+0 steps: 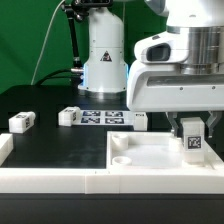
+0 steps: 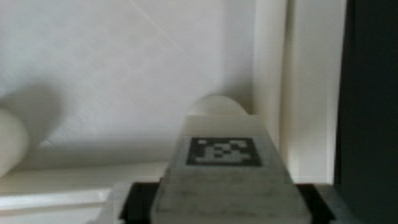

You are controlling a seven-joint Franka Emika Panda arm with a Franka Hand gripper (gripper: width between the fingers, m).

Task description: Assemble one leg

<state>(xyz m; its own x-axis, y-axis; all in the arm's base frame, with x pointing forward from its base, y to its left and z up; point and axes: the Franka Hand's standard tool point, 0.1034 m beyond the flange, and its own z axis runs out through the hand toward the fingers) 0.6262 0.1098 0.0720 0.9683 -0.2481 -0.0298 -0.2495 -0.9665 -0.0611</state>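
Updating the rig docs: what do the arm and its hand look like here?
The arm is glossy white with rounded links and a silver joint section at the top; black cables hang beside it. The hand has a boxy white housing, a dark oval recess on its side, and short dark fingers. No lettering is legible.

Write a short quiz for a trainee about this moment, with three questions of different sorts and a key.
1. True or false: the end effector is shut on a leg.
2. The held leg is above: A the marker board; B the large white panel; C the black table.
3. Fill in: the held leg's visible face carries a black-and-white ___.
Key: 1 true; 2 B; 3 marker tag.
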